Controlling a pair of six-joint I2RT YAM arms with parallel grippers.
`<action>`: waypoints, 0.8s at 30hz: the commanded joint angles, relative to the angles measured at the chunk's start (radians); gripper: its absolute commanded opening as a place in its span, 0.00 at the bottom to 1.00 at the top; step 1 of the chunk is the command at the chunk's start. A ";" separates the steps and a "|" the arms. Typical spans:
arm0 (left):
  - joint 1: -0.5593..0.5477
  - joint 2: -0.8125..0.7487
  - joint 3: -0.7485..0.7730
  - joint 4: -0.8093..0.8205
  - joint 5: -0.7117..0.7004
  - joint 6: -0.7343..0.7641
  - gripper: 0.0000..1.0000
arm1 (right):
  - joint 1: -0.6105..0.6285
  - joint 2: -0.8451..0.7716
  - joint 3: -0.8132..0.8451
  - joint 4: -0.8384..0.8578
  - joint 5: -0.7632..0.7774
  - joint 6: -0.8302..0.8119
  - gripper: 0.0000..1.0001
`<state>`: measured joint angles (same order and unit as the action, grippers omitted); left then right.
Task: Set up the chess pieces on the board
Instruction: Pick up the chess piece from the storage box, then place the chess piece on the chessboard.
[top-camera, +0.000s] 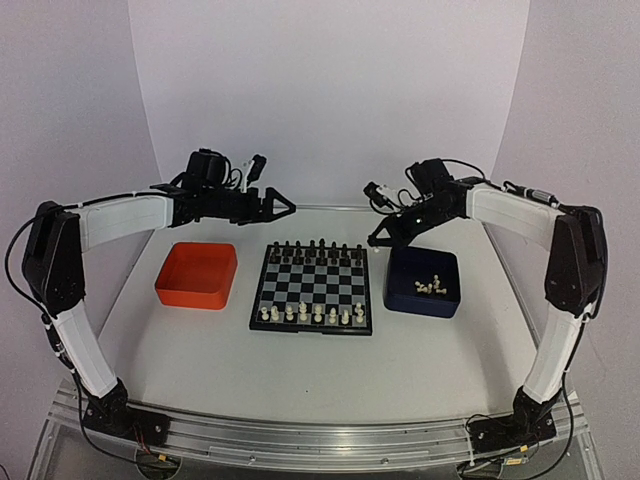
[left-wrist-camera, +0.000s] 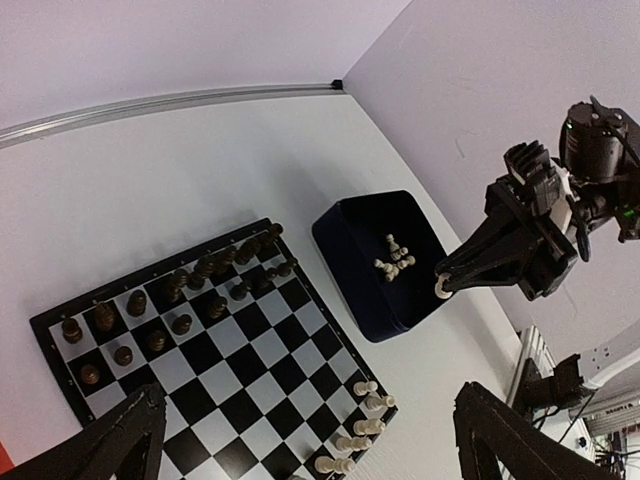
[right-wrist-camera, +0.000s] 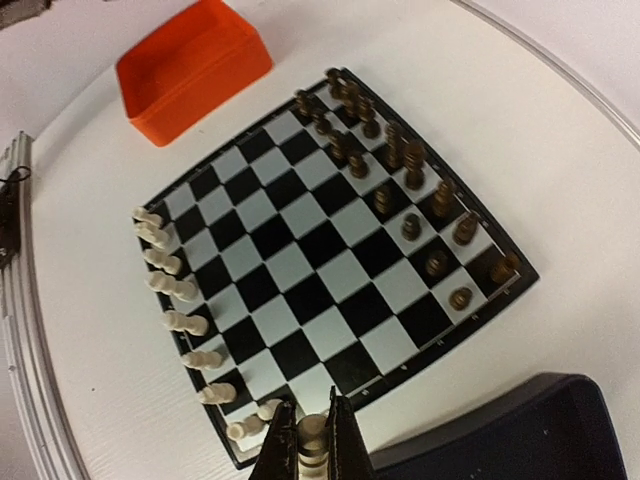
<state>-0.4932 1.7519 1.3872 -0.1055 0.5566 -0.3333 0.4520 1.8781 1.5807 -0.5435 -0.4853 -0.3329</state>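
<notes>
The board (top-camera: 313, 290) lies mid-table, with cream-white chess pieces (top-camera: 312, 315) along its near row and black pieces on the two far rows. More cream pieces (top-camera: 430, 286) lie in the dark blue tray (top-camera: 424, 298). My right gripper (top-camera: 374, 244) hovers between the board's far right corner and the blue tray. It is shut on one cream piece (right-wrist-camera: 314, 448), which also shows in the left wrist view (left-wrist-camera: 443, 287). My left gripper (top-camera: 287, 208) is open and empty, high above the table behind the board's far left; its fingers (left-wrist-camera: 110, 450) frame the board (left-wrist-camera: 215, 340).
An orange tray (top-camera: 197, 275) sits left of the board and looks empty. White walls close in behind and to the sides. The table's metal rail runs along the near edge (top-camera: 300, 440).
</notes>
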 joint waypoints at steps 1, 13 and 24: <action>-0.025 -0.031 0.051 -0.004 0.109 0.044 1.00 | 0.048 -0.079 -0.033 0.088 -0.246 -0.054 0.02; -0.079 0.000 0.101 -0.091 0.209 0.011 0.97 | 0.164 -0.079 -0.028 0.115 -0.175 -0.195 0.01; -0.118 -0.054 -0.002 -0.002 0.259 0.008 0.89 | 0.168 -0.089 -0.089 0.423 -0.091 0.164 0.00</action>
<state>-0.6014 1.7519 1.4208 -0.1646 0.7778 -0.3275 0.6174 1.8248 1.4965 -0.2556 -0.6086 -0.3485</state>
